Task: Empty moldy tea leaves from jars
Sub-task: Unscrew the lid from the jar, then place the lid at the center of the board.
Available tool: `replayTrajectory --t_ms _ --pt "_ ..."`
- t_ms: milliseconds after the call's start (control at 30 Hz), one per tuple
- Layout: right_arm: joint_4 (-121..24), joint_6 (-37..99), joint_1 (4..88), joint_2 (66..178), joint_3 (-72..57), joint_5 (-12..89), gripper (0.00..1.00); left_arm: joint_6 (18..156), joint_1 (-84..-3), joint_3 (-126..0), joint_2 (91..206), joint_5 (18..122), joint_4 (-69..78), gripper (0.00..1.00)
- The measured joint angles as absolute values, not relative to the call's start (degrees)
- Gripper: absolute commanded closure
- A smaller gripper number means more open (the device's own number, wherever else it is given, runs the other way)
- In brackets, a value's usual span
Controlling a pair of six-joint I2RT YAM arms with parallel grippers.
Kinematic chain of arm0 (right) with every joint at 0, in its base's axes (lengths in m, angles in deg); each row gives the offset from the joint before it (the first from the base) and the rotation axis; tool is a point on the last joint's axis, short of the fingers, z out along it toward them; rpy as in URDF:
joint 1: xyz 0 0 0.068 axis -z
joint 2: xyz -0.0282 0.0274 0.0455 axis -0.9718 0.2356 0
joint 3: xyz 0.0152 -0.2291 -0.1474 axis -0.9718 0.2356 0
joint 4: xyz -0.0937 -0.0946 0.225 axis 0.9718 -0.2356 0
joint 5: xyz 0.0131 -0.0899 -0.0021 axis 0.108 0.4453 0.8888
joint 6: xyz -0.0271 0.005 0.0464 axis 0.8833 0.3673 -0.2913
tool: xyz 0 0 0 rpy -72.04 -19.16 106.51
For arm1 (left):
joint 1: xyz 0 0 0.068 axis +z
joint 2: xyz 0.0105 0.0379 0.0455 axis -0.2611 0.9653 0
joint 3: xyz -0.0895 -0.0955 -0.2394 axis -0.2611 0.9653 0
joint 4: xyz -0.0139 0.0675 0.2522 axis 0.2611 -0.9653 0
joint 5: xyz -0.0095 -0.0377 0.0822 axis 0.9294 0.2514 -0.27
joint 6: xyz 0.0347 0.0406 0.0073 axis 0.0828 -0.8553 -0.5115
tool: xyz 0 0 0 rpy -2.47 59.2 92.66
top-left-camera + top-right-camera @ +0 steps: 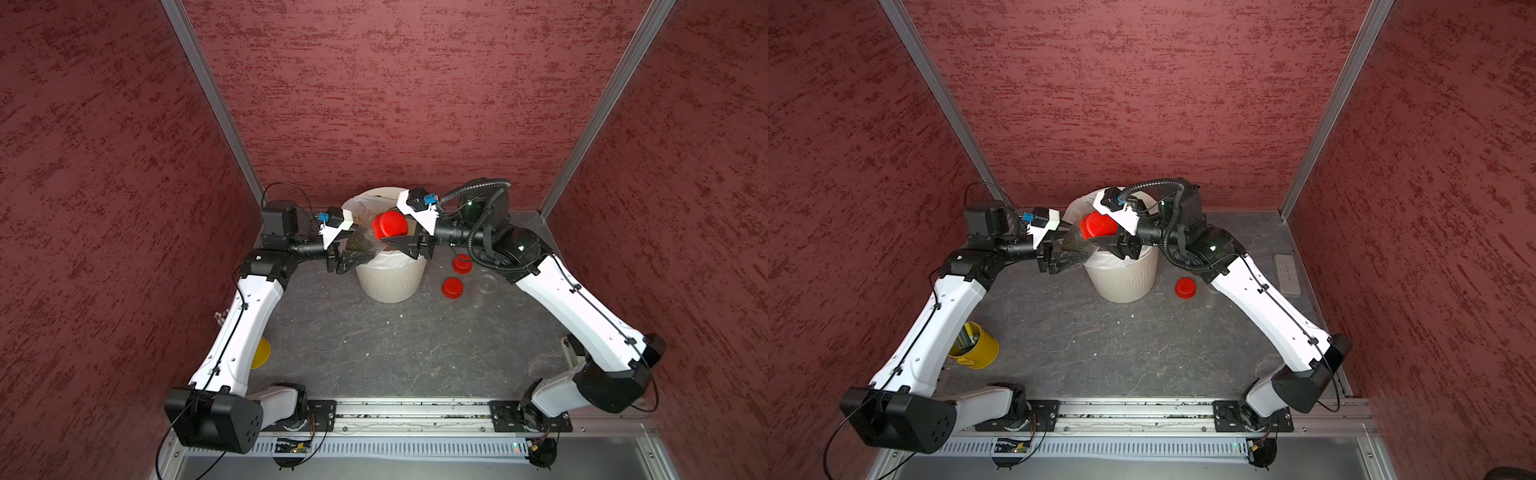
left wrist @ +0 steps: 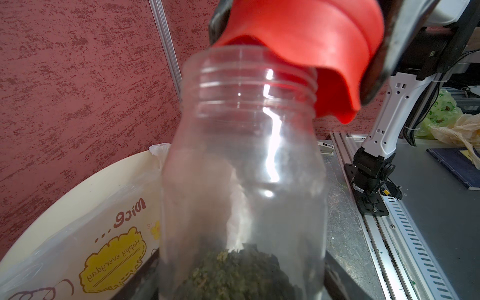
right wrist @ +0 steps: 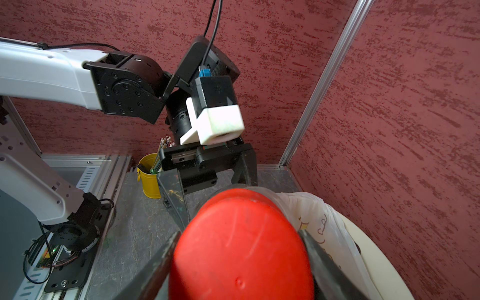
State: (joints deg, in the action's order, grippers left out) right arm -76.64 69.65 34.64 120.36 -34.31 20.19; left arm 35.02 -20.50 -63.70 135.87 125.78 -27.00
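Note:
A clear jar point(image 2: 241, 168) with dark green tea leaves point(image 2: 233, 272) at its bottom hangs tilted over the cream bin point(image 1: 390, 278). My left gripper point(image 2: 240, 280) is shut on the jar's lower body, one finger on each side. In both top views the jar point(image 1: 361, 245) point(image 1: 1075, 243) sits between the two grippers. My right gripper point(image 3: 240, 259) is shut on the red lid point(image 3: 241, 246). The lid point(image 2: 311, 39) sits askew at the jar's mouth, and the bare screw threads show below it. A second clear jar point(image 1: 485, 284) stands open on the table to the right.
Two loose red lids point(image 1: 462, 264) point(image 1: 451, 287) lie on the table right of the bin, close under my right arm. The bin holds a white printed bag point(image 2: 104, 233). A yellow cup of pencils point(image 1: 976, 345) stands at the left, and a grey block point(image 1: 1287, 274) lies at the far right.

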Motion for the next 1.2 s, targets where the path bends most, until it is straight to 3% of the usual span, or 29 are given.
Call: replayTrajectory --t_ms 233,600,1200 --pt "-78.1 66.3 34.7 118.5 -34.2 23.3 0.66 35.6 -19.7 -63.7 135.5 125.8 -25.6 0.37" --pt "-77.1 58.3 34.9 107.1 -15.0 27.8 0.66 37.2 -18.5 -63.0 133.2 125.3 -22.5 0.37" --pt "-71.1 40.2 34.9 101.6 16.5 42.4 0.68 38.6 -18.5 -62.0 131.8 122.7 -19.5 0.37"
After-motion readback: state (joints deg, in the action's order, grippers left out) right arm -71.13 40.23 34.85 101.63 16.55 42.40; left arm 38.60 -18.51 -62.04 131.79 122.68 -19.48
